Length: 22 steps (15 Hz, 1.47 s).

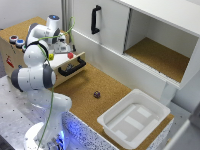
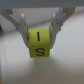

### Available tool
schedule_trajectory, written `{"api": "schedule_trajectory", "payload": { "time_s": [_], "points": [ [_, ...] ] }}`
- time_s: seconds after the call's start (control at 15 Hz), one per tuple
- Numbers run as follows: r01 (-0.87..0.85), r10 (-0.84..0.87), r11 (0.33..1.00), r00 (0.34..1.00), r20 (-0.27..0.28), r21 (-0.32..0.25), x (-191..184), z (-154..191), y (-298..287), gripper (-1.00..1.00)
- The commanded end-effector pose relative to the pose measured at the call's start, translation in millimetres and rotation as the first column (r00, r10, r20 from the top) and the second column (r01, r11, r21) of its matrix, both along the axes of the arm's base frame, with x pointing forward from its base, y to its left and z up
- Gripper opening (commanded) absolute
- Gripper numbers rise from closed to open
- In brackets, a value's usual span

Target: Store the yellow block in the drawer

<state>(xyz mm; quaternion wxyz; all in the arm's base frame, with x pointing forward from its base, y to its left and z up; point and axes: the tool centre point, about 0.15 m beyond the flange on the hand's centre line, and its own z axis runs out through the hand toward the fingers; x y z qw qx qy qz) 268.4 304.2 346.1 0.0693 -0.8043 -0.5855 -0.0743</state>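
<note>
In the wrist view the yellow block (image 2: 40,44) sits between my fingertips, its face marked with black letters. My gripper (image 2: 39,33) is shut on it, one finger (image 2: 21,27) on each side. Behind the block is a blurred pale surface. In the exterior view my gripper (image 1: 63,48) hangs over the open pale wooden drawer (image 1: 75,62), behind its black bar handle (image 1: 71,68). The block itself is visible at the hand there. A small red piece (image 1: 70,55) lies in the drawer beside the gripper.
A small dark object (image 1: 96,94) lies on the cork tabletop. A white plastic tub (image 1: 132,117) stands at the exterior view's right front. Behind are a white cabinet door with a black handle (image 1: 95,19) and an open cabinet compartment (image 1: 160,56).
</note>
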Motion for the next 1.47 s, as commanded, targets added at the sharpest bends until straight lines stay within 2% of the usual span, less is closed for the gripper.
{"api": "schedule_trajectory", "payload": {
  "time_s": [0.0,0.07,0.2,0.27,0.4,0.47,0.53,0.87,1.0,1.13,1.33,1.4],
  "points": [
    [-0.065,0.063,0.998,0.992,0.110,0.015,38.9,-44.2,34.0,-1.00],
    [-0.076,0.074,0.997,0.991,0.109,0.017,40.2,-30.9,37.8,1.00],
    [-0.105,0.103,0.994,0.990,0.101,0.014,32.9,11.6,35.4,1.00],
    [-0.118,0.119,0.993,0.988,0.096,-0.018,24.7,27.3,30.9,1.00],
    [-0.095,0.105,0.993,0.983,0.153,-0.068,9.7,54.5,24.2,1.00],
    [-0.061,0.073,0.995,0.986,0.151,-0.077,7.2,64.3,22.2,1.00],
    [-0.024,0.040,0.995,0.983,0.178,-0.096,6.4,71.4,21.4,1.00],
    [0.190,-0.172,0.980,0.954,0.247,-0.052,18.8,106.0,11.0,1.00],
    [0.299,-0.282,0.954,0.926,0.253,-0.030,30.6,113.5,-7.9,1.00],
    [0.429,-0.415,0.903,0.879,0.236,-0.008,41.6,116.4,-32.4,1.00],
    [0.690,-0.684,0.724,0.719,0.125,-0.004,58.5,110.2,-87.1,1.00],
    [0.738,-0.732,0.675,0.672,0.110,-0.021,59.8,106.4,-102.5,1.00]
  ]
}}
